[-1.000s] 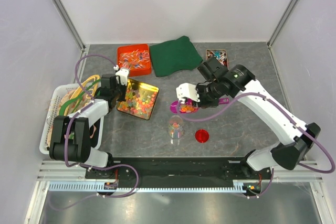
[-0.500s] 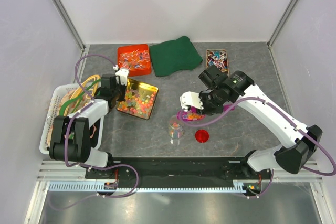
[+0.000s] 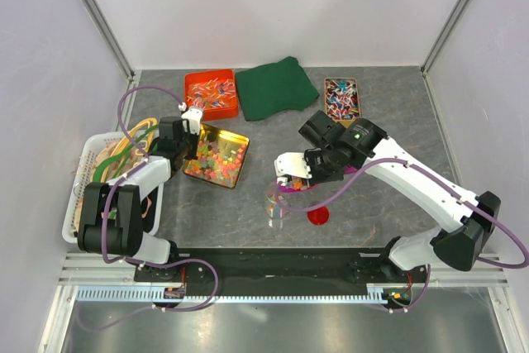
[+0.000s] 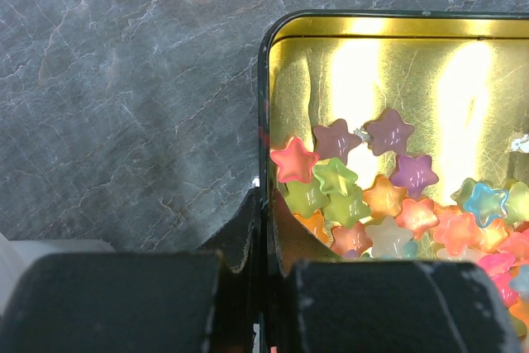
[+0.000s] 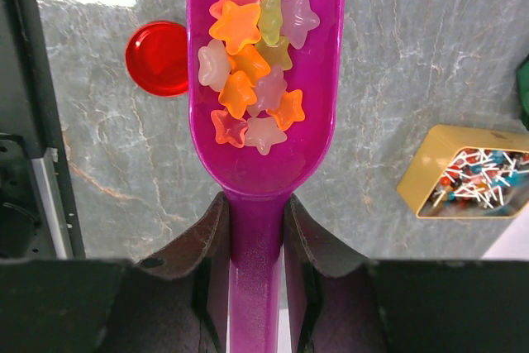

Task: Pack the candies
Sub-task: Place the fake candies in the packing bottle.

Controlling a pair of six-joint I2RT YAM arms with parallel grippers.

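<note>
the right gripper [image 5: 256, 225] pinches the handle of a purple scoop [image 5: 327, 80] that carries a heap of star candies [image 5: 248, 64], above the table near a red lid [image 5: 157, 58]. the left gripper [image 4: 264, 225] is clamped tight on the rim of a gold tin [image 4: 266, 80], where more star candies lie.

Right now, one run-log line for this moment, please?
left gripper: shut on gold tin rim | right gripper: holds purple scoop of star candies | clear jar: near scoop tip
</note>
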